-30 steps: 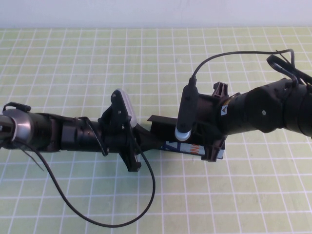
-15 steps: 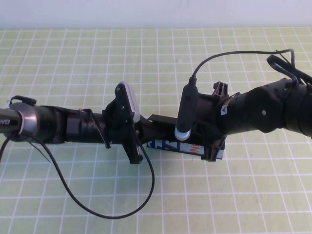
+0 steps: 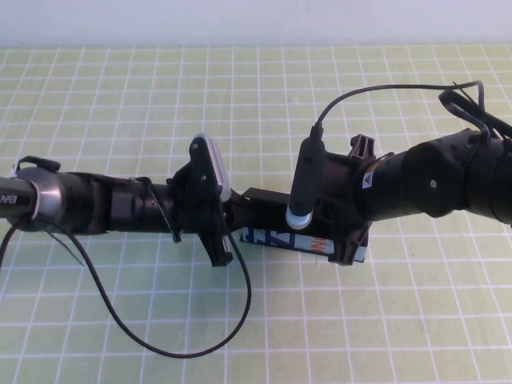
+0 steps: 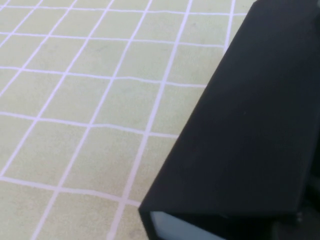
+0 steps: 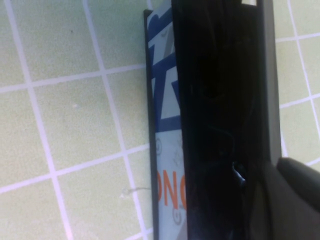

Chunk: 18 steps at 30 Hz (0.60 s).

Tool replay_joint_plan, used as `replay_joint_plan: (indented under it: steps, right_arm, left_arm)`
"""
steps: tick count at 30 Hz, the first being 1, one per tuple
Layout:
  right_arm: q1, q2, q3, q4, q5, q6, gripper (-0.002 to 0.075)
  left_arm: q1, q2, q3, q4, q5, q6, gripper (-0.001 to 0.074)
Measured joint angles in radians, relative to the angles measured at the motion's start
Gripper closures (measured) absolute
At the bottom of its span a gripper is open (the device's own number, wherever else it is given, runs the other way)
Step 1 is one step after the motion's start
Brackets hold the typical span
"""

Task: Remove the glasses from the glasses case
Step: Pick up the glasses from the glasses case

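The tabletop (image 3: 120,120) is covered by a pale green mat with a white grid, and nothing else lies on it except the glasses case, the two arms and a loose black cable (image 3: 184,344) that loops from the left arm toward the near edge. Both arms meet over the middle of the tabletop and hide most of the glasses case (image 3: 268,210) from above.

The left gripper (image 3: 228,216) reaches in from the left edge, its tip at the case's left end; whether its jaws are spread or pressed together cannot be told. The right gripper (image 3: 344,232) comes in from the right edge and sits over the case's right end, and its jaws' state cannot be told either.

The glasses case is a long matte black box lying flat, its length running left to right. A white strip with blue and orange print (image 5: 167,130) runs along its near side. The right wrist view looks into a dark interior where no glasses can be made out.
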Motion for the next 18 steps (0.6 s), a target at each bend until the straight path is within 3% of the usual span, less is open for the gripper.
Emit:
replay_joint_plan:
  steps: [6,13,18]
  right_arm:
    - [0.000,0.000,0.000,0.006,-0.007,0.000,0.0698]
    - [-0.007,0.000,0.000,0.007,-0.104,0.074,0.0473]
    - [-0.029,0.002,0.000,0.008,-0.162,0.141,0.0459]
  left_arm:
    - [0.000,0.000,0.000,-0.005,-0.013,-0.007,0.0739]
    - [0.000,0.000,0.000,-0.006,-0.013,-0.039,0.0739]
    - [0.000,0.000,0.000,-0.008,-0.011,-0.061,0.0740]
